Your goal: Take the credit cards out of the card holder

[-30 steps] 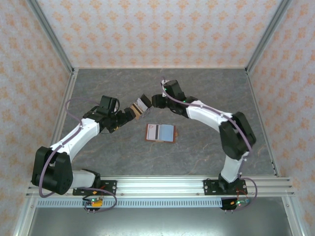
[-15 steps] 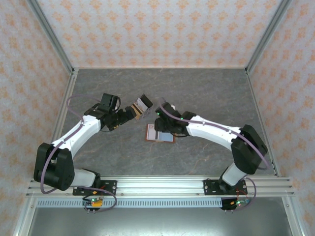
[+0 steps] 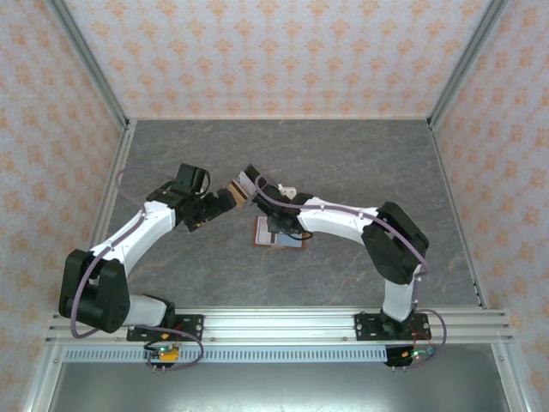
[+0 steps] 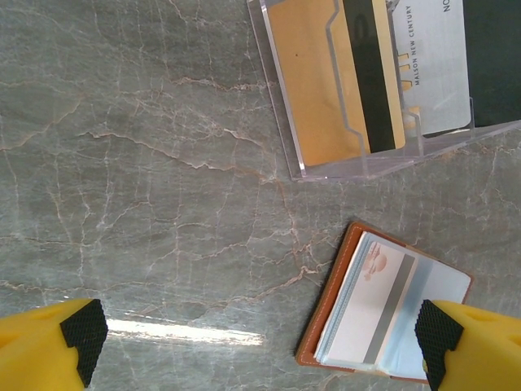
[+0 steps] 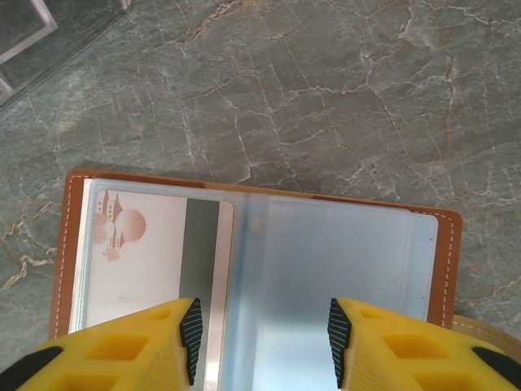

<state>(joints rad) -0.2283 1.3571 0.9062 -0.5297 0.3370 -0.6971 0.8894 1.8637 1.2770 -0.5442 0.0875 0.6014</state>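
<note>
The card holder (image 5: 350, 252) lies open and flat on the grey stone table, with a brown leather rim and pale blue sleeves. Its left sleeve holds a white credit card (image 5: 146, 252) with a pink emblem and a grey stripe. My right gripper (image 5: 262, 330) hovers just above the holder's middle fold, open, nothing between its yellow fingers. From above, the right gripper (image 3: 276, 225) covers part of the holder (image 3: 261, 233). My left gripper (image 4: 259, 338) is wide open over bare table, the holder (image 4: 383, 309) by its right finger. From above, the left gripper (image 3: 225, 199) sits left of the holder.
A clear acrylic stand (image 4: 350, 98) holding a black-striped gold card, a white card and a black card stands just beyond the left gripper. From above, the stand (image 3: 244, 184) is between both arms. Metal frame rails and patterned walls bound the table.
The right arm swung from beside the acrylic stand toward me and down over the open card holder. The left arm has barely moved and stays open.
</note>
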